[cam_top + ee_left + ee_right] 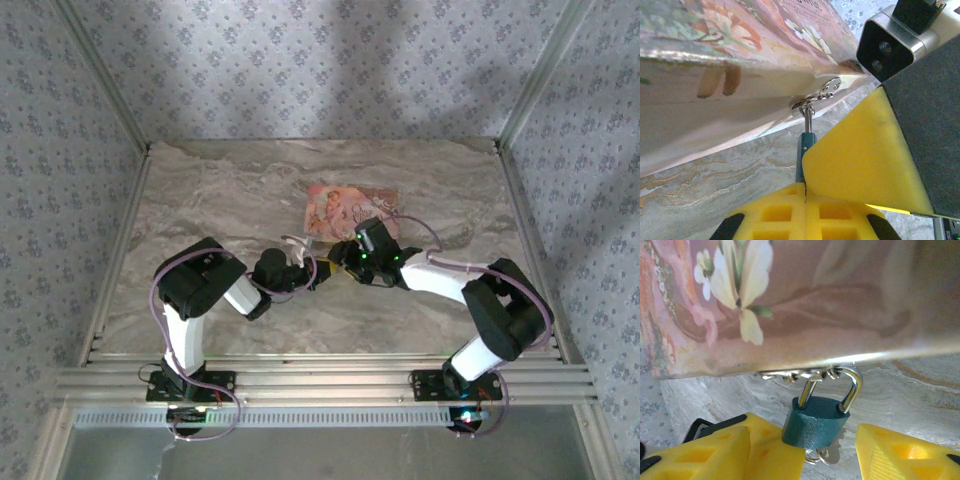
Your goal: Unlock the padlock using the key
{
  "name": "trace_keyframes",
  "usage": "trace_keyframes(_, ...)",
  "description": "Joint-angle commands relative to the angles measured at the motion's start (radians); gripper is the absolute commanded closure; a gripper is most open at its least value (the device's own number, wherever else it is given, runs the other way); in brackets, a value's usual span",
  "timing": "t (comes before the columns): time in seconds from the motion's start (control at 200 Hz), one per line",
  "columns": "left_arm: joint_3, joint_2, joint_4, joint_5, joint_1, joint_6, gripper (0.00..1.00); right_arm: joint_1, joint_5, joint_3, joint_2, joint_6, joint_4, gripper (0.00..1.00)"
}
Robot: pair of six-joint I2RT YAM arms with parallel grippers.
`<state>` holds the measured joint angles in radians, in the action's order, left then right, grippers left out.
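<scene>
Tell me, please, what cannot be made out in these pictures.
Key, right wrist view: only silver bits show beneath the padlock; its body hides blade and keyhole.
Padlock's lower end, left wrist view: hidden behind the left gripper's yellow pads.
Padlock, top view: too small, covered by the left gripper and right gripper.

No writing can be read with certainty. The lid of the pink floral box (765, 30) carries a bit of dark cursive lettering (807, 4) at the top edge of the left wrist view, cut off by the frame and too blurred to make out. On the blue body of the padlock (815, 422) no stamp or number can be told.
</scene>
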<state>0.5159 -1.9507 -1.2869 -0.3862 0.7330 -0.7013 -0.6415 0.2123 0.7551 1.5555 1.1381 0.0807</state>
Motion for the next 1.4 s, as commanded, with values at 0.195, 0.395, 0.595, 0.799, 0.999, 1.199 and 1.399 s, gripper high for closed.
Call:
trace_keyframes(0.195, 0.031, 0.019, -0.121, -0.027, 0.003, -0.113, 1.00, 0.006, -0.037, -0.077, -0.037, 0.074, 0.048, 0.49)
trace_keyframes(0.395, 0.047, 0.017, -0.120, -0.014, 0.015, -0.206, 1.00, -0.003, -0.074, -0.103, -0.045, 0.120, 0.101, 0.48)
trace_keyframes(0.595, 0.051, 0.013, -0.112, 0.046, 0.042, -0.309, 1.00, -0.030, -0.137, -0.131, -0.079, 0.187, 0.158, 0.50)
trace_keyframes(0.799, 0.041, 0.018, -0.095, 0.081, 0.066, -0.310, 1.00, -0.047, -0.163, -0.135, -0.104, 0.221, 0.161, 0.65)
trace_keyframes(0.999, 0.044, 0.018, -0.064, 0.080, 0.073, -0.308, 1.00, -0.062, -0.193, -0.139, -0.130, 0.226, 0.128, 0.81)
trace_keyframes(1.199, 0.047, 0.026, -0.051, 0.072, 0.080, -0.299, 1.00, -0.070, -0.218, -0.142, -0.154, 0.187, 0.068, 0.97)
trace_keyframes(1.399, 0.058, 0.030, -0.044, 0.049, 0.087, -0.287, 0.98, -0.079, -0.242, -0.143, -0.171, 0.116, 0.047, 1.00)
